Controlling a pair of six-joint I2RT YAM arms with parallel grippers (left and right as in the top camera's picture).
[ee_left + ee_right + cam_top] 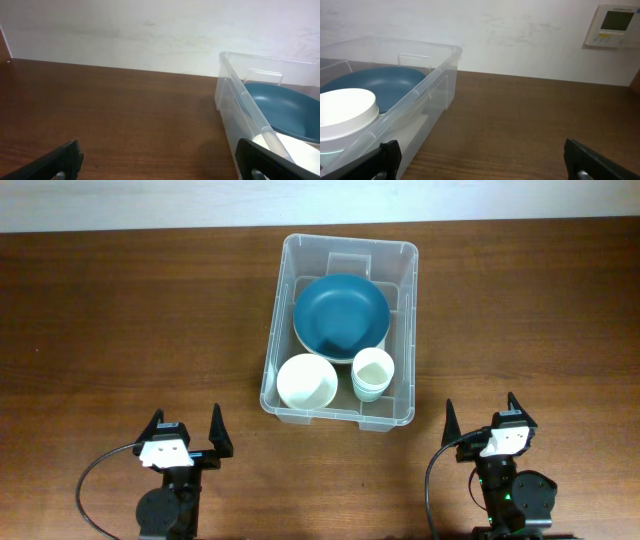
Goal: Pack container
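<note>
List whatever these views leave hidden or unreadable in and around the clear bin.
- Overhead: what lies under the blue bowl. Only a pale rim peeks out beneath it.
- Overhead: how many pale cups are in the stack. They are nested and seen from above.
- Left wrist: most of the container, cut off by the right edge.
- Right wrist: the wall panel display, too small to read.

Black jaws, white wrist blocks, black cables

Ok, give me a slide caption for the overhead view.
Clear bin holding a blue bowl, white bowl and stacked cups; left pincer and right pincer open and empty.
</note>
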